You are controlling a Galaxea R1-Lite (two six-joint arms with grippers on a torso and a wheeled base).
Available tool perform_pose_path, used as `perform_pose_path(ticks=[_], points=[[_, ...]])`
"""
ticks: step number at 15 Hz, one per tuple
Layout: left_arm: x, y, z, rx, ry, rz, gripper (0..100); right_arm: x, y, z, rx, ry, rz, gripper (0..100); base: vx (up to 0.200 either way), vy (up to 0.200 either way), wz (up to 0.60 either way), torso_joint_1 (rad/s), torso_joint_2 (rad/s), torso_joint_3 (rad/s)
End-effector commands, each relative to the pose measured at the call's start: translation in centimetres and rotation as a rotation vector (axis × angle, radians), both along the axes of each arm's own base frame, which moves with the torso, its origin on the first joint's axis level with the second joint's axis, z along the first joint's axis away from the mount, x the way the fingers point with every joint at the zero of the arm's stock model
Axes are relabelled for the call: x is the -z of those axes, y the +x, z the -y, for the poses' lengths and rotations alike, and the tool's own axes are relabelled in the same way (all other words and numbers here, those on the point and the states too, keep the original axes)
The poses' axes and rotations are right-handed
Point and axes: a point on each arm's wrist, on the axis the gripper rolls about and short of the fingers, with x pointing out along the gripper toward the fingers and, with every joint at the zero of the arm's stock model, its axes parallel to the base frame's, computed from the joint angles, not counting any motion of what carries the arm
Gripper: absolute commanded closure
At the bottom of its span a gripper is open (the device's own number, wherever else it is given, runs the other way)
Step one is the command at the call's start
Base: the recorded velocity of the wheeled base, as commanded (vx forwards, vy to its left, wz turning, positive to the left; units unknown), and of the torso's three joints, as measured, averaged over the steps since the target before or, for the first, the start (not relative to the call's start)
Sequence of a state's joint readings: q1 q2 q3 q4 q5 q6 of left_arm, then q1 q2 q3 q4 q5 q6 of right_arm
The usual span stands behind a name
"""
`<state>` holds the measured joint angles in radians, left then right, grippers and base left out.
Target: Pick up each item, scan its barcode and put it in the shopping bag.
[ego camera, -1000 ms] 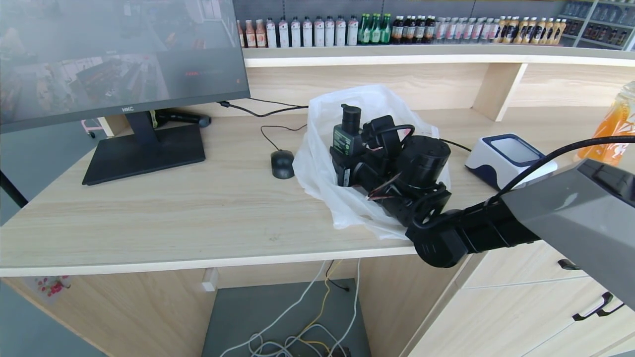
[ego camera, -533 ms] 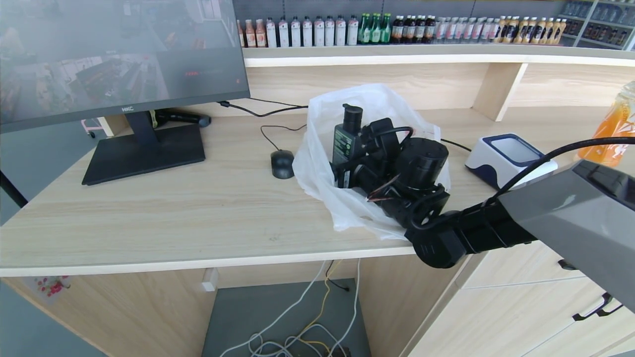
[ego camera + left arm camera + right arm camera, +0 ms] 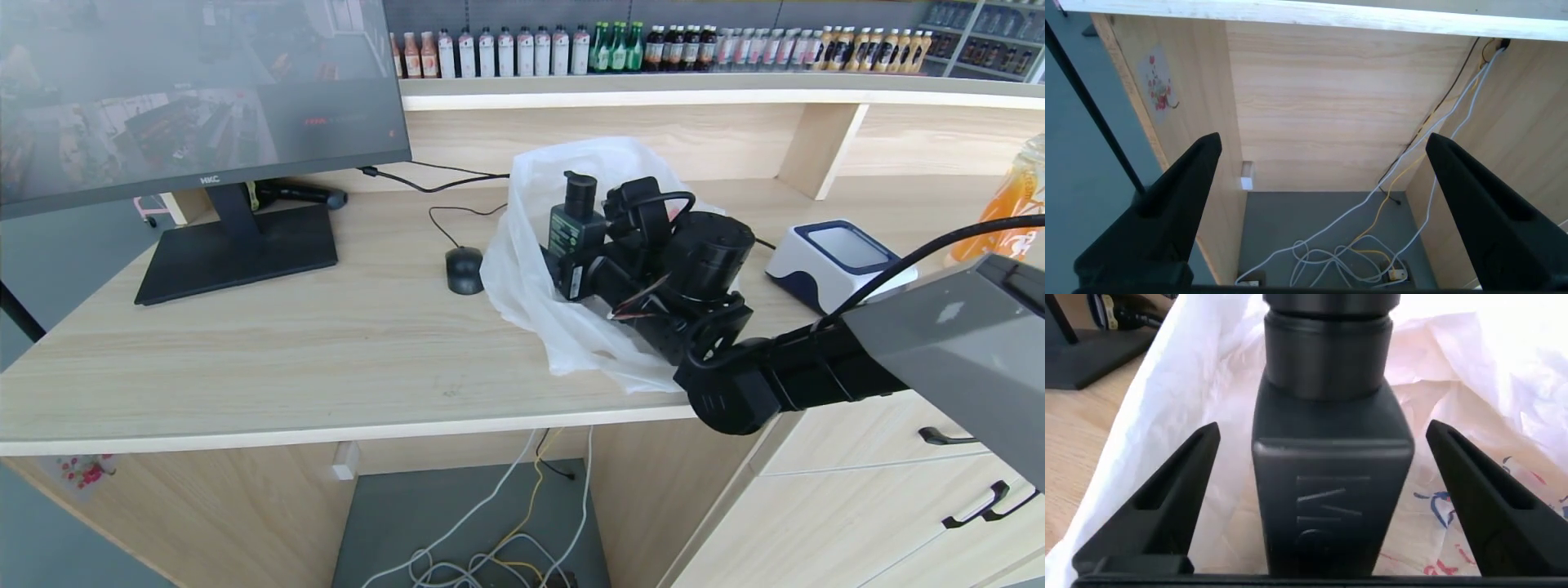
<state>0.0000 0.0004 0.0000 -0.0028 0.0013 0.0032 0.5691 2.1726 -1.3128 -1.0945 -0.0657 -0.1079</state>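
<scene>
Fingers (image 3: 1167,514) of the right gripper (image 3: 1323,437) are standing spread wide, one on each side of the dark bottle (image 3: 1331,498), with a gap showing on both sides; the gripper is released and is gripping nothing. Bottle is standing upright between them, black cap on top. It is sitting inside the white plastic shopping bag (image 3: 526,278), whose thin walls are rising around it and around the gripper. Right arm is lying across the front edge of the bench (image 3: 286,351), its wrist sitting in the bag's mouth.

Bag is resting on the bench near the front edge, between the black mouse (image 3: 465,269) and the white-and-blue barcode scanner (image 3: 829,257); the mouse is lying just beside the bag, the scanner sitting apart from it on the robot's right. Orange drink bottle (image 3: 1012,204) is standing past the scanner at the far right. Monitor (image 3: 196,90) on its black stand is occupying the left end of the bench. Rows of bottled drinks (image 3: 653,49) are lining the shelf behind the raised ledge.

Below bench level the left gripper (image 3: 1323,143) is hanging, fingers wide apart and gripping nothing, facing the wooden knee space where loose cables (image 3: 1355,245) are trailing to the floor.
</scene>
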Motion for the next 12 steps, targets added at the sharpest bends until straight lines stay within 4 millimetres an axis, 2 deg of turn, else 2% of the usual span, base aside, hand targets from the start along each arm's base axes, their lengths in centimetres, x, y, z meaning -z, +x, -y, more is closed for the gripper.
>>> perform_pose_path(ticks=[1,2,8,10,12], points=[[0.0,0.0,0.0,0.0,0.0,0.001,0,-2.1,-0.7,0.6,0.005,0.028,0.046,0,0.0,0.0,0.0,0.0,0.0,0.0],[0.0,0.0,0.0,0.0,0.0,0.001,0,-2.4,-0.9,0.7,0.004,0.033,0.052,0,0.0,0.0,0.0,0.0,0.0,0.0],[0.0,0.0,0.0,0.0,0.0,0.001,0,-8.5,-4.4,3.3,0.012,0.1,0.156,0,0.0,0.0,0.0,0.0,0.0,0.0],[0.0,0.0,0.0,0.0,0.0,0.001,0,-9.6,-6.4,4.5,0.016,0.109,0.172,0,0.0,0.0,0.0,0.0,0.0,0.0],[0.0,0.0,0.0,0.0,0.0,0.001,0,-9.6,-8.6,6.0,0.018,0.128,0.197,0,0.0,0.0,0.0,0.0,0.0,0.0]])
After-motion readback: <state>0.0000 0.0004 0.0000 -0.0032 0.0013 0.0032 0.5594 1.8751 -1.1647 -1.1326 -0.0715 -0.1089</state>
